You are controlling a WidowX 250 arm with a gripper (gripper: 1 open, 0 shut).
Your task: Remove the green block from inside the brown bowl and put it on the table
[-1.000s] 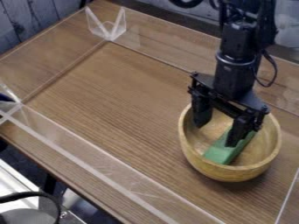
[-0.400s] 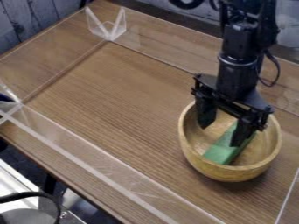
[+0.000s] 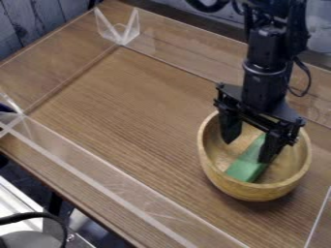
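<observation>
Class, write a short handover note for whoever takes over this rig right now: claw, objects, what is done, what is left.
Claw: open, lowered into the brown bowl, its fingers on either side of the green block's upper part.
Green block: inside the bowl, slanted; not gripped.
Table: the bowl stands on it.
Done: claw lowered to the block.
Left: close on the block, lift it out, set it on the table.

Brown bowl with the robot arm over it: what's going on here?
A black robot arm has its open hand lowered into the brown wooden bowl, its two fingers apart near the green block. The block lies inside the bowl, tilted against its hollow, and doesn't look gripped. So it has not been moved out onto the table.
</observation>
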